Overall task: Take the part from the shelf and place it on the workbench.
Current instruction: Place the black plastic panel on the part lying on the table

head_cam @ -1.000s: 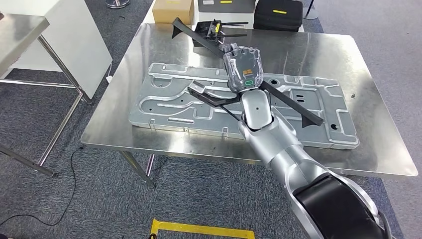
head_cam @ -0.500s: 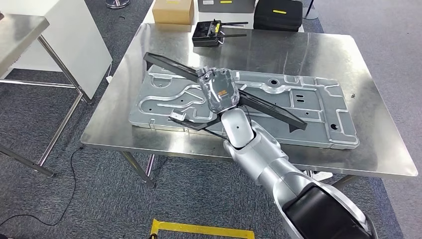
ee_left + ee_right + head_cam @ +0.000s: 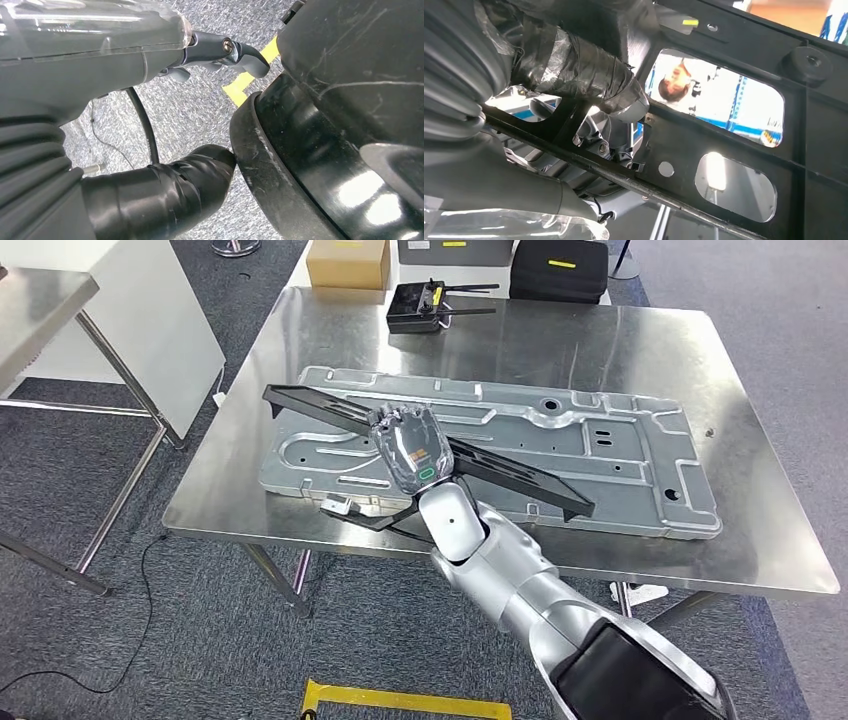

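Black long plastic frame part (image 3: 500, 465) clamped in right hand (image 3: 410, 445), swung leftward and lower in last second, now just over grey stamped metal panel (image 3: 640, 455) on steel workbench (image 3: 760, 540). Release likely not near. Left hand (image 3: 220, 50) fingers curled, empty.

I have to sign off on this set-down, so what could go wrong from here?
The long black part is gripped near its middle by the right robot hand, so it could tilt or swing. It hangs over the grey stamped panel and may scrape it. Its lower bracket end is near the panel's front edge and could snag.
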`<control>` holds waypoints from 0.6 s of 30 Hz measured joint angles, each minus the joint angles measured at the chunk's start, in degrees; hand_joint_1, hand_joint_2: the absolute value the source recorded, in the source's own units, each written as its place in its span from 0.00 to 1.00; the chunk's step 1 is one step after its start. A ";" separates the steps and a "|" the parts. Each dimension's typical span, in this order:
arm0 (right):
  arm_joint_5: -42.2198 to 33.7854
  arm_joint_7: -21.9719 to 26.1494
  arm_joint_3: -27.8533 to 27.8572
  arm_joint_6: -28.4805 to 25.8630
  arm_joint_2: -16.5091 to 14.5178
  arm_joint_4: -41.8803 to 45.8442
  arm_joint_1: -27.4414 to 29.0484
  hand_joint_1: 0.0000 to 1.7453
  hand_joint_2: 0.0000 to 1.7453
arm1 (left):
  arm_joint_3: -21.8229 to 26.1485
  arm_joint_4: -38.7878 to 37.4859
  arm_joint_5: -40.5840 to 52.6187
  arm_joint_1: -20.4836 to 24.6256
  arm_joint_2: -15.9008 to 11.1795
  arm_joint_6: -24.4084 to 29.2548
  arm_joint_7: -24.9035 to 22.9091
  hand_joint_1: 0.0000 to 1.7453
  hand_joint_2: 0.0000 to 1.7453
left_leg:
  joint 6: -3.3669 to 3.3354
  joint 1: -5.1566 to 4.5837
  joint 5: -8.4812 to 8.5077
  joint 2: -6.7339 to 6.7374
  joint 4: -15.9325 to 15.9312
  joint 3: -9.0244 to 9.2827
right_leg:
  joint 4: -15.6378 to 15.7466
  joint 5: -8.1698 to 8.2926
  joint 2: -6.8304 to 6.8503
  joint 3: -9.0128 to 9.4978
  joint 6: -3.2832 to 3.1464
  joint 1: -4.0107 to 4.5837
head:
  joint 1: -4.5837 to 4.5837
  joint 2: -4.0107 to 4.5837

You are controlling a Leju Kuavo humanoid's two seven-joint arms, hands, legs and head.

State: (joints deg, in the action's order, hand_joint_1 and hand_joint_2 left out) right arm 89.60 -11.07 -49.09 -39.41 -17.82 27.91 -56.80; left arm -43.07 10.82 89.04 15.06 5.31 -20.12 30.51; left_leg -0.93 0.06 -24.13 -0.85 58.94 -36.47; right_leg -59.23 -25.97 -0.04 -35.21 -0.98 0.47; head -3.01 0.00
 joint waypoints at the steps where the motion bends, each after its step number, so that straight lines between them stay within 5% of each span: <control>1: -0.01 -0.14 0.01 0.00 0.04 0.10 -0.70 1.00 1.00 | -0.01 0.00 0.00 0.01 0.00 -0.05 -0.01 0.00 0.00 | 0.00 0.00 0.00 0.01 0.00 0.00 | 0.00 0.00 0.00 0.00 0.00 -0.01 | -0.01 0.00; 18: 0.01 -3.13 -2.31 0.47 0.26 -1.20 -9.37 1.00 1.00 | -0.01 0.00 -0.04 0.17 0.03 -1.72 -0.34 0.00 0.00 | 0.00 0.01 0.00 0.05 0.00 0.02 | 0.00 0.00 0.00 0.00 0.00 0.01 | -0.01 0.00</control>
State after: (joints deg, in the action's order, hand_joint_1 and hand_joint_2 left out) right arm 89.61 -14.19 -51.40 -38.94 -17.57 26.71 -66.17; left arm -43.08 10.82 89.00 15.23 5.34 -21.85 30.17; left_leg -0.93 0.07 -24.13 -0.80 58.94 -36.45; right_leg -59.23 -25.97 -0.04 -35.21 -0.99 0.48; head -3.02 0.00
